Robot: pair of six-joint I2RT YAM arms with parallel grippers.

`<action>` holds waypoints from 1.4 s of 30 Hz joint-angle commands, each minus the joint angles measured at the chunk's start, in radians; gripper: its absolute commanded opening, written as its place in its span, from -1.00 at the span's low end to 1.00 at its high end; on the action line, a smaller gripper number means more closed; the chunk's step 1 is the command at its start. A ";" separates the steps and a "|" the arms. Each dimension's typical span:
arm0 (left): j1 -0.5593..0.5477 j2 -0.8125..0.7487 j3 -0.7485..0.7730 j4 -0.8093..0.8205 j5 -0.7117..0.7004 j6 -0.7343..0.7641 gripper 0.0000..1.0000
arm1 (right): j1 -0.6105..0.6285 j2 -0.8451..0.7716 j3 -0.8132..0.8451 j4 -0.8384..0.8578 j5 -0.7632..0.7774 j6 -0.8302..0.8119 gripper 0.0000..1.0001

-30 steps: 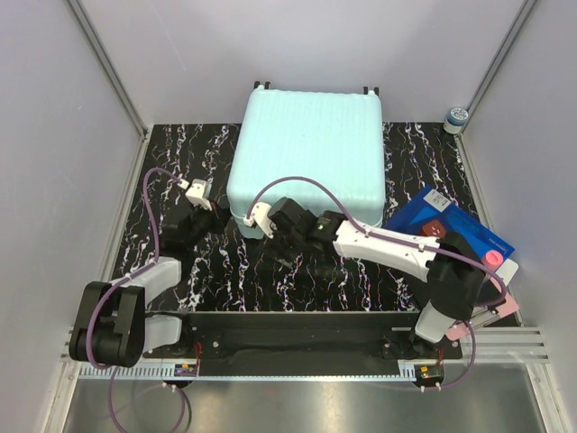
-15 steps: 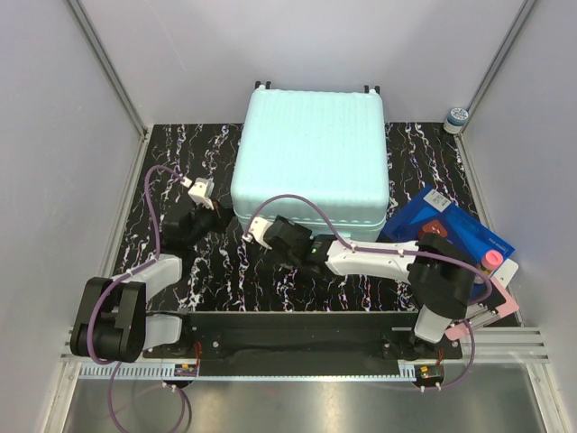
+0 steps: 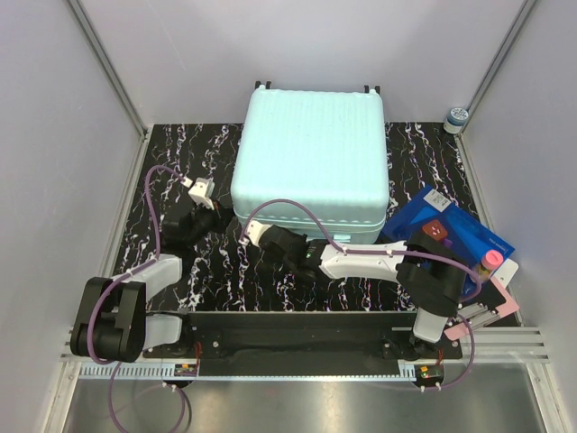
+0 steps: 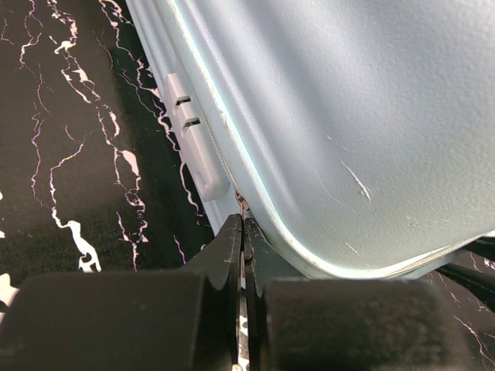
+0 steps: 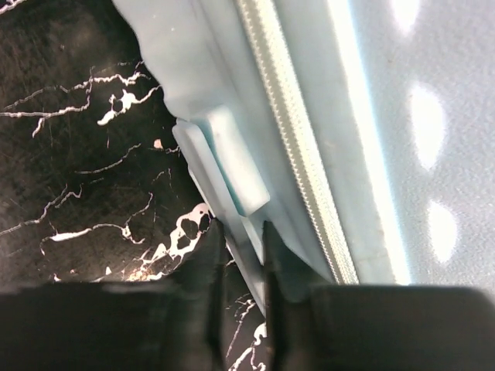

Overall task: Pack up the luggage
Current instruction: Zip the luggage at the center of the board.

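Right of my right claw [image 5: 240, 232], luggage [image 5: 433, 154] shell: matt pebbled plastic. Left, table [image 5: 69, 170]: glossy black marble-look.

The luggage [image 4: 332, 116] ran off both wrist views at 3 o'clock. The right arm [image 3: 361, 257] hid part of the blue box [image 3: 476, 236]. Whether the right gripper [image 5: 241, 229] pinched the luggage was unclear.

We can't read a single word or number anywhere here. The blue box [image 3: 455, 230] at 4 o'clock has a white sticker and a red patch, but the print's way too small for us. Same for the little tin [image 3: 457, 115] at 2 o'clock. The luggage [image 3: 311, 158] shell gives us nothing legible.
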 commanded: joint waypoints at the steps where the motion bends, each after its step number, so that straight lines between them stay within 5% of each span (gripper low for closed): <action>1: -0.038 -0.013 0.043 0.049 0.129 0.000 -1.00 | -0.034 0.070 -0.002 0.082 0.046 0.044 -1.00; 18: -0.012 -0.005 0.121 -0.069 -0.036 0.021 -1.00 | -0.052 -0.100 -0.107 -0.156 0.081 0.237 -1.00; 42: -0.011 0.145 0.301 -0.072 -0.043 0.021 -1.00 | -0.080 -0.272 -0.170 -0.303 0.089 0.396 -1.00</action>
